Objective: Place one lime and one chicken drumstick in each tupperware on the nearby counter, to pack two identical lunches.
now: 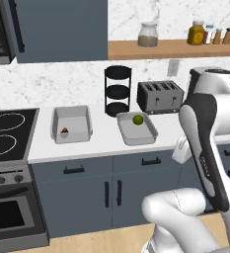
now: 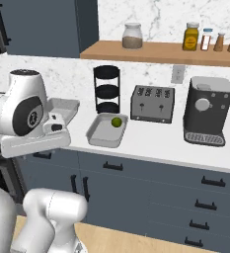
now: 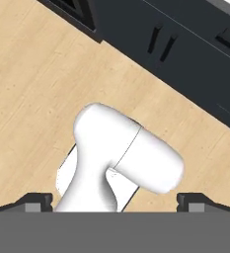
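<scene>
Two light-grey tupperware trays sit on the white counter (image 1: pixel 102 142). The left tupperware (image 1: pixel 71 123) holds a small brown piece (image 1: pixel 64 131) that looks like a chicken drumstick. The right tupperware (image 1: pixel 136 129) holds a green lime (image 1: pixel 137 119); the right base view shows this tray (image 2: pixel 105 130) and its lime (image 2: pixel 116 122) too. My arm is folded back from the counter. In the hand view my gripper (image 3: pixel 115 201) points down at the wooden floor. It is open wide, with nothing held between its fingertips (image 3: pixel 37 201).
A black tiered stand (image 1: pixel 117 91) and a dark toaster (image 1: pixel 160 96) stand behind the trays. A coffee machine (image 2: pixel 208 111) is further right, and a stove (image 1: pixel 8 133) is at the left. Jars line the wooden shelf (image 2: pixel 161 49). Dark drawers (image 1: pixel 106 188) front the counter.
</scene>
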